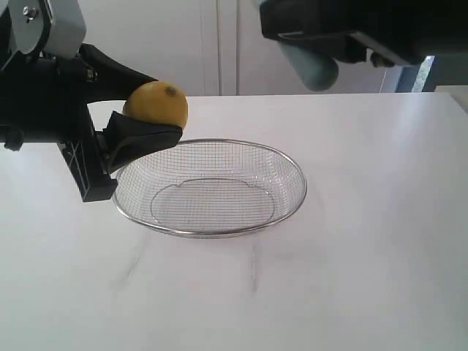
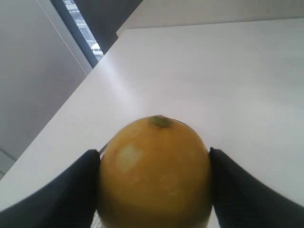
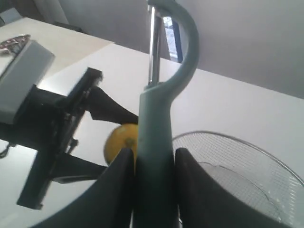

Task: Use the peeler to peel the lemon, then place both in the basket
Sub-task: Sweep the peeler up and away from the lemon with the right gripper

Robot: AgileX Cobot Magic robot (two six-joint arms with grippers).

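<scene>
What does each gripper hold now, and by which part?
The left gripper holds the lemon by its two opposite sides. The right gripper holds the peeler by its handle, blade end free.

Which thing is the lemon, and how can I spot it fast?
Find the white table with the big silver wire basket on it. At the basket's left end in the exterior view, the left gripper holds the lemon in the air between black fingers. It is the only bright yellow, round thing; its neighbours are black, white or silver.
</scene>
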